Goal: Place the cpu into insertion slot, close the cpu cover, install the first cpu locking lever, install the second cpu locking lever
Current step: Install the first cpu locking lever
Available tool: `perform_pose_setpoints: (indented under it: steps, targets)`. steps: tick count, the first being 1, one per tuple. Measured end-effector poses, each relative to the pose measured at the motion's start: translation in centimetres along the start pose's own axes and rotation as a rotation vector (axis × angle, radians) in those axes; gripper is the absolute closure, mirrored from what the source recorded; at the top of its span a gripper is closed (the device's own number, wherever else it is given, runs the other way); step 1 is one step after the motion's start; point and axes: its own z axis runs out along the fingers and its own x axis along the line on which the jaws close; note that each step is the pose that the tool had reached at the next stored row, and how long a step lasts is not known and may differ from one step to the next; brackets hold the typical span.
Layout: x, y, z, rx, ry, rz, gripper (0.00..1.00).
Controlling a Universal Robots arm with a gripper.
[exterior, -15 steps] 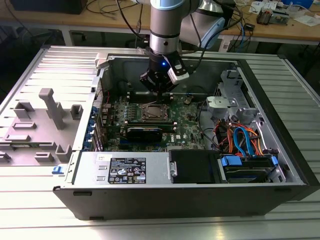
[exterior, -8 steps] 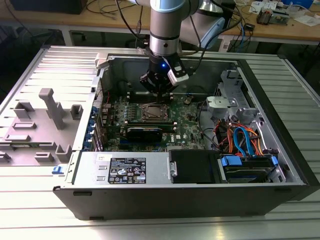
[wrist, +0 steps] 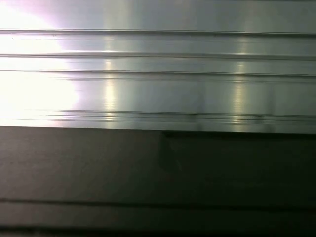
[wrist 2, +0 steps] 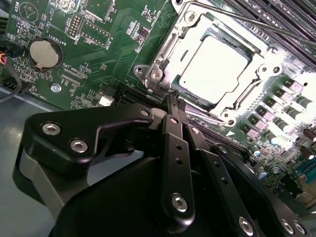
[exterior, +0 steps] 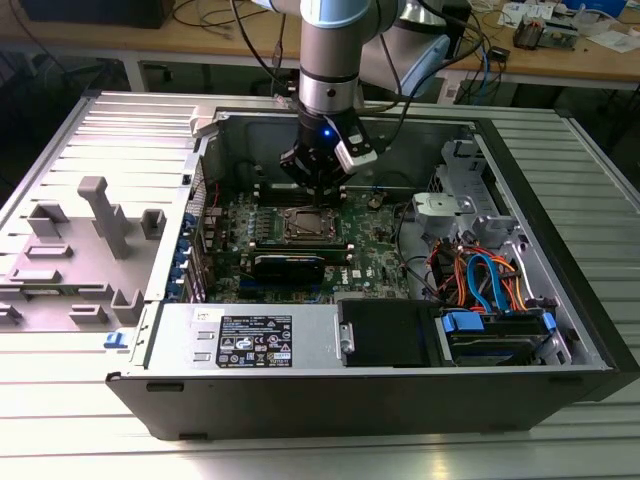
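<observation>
The arm hangs straight down, wrist vertical. Its end effector (wrist 2: 174, 101) points downward, the black fingers (wrist 2: 177, 163) pressed together at their tips.

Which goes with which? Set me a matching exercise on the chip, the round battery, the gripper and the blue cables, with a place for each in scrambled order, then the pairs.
Column one
1. chip
2. round battery
3. gripper
4. blue cables

Column two
A. on the green board, apart from the metal frame
B. in the computer case, toward the exterior view's right
C. lying inside the metal frame
D. right at the metal frame's edge, over the green board

Pairs: 1-C, 2-A, 3-D, 4-B
</observation>
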Motion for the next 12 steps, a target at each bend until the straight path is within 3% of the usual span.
perform_pose_setpoints:
  steps: [12]
  targets:
    - [-0.07, 0.02, 0.25, 0.0002, 0.0, 0.0, 0.89]
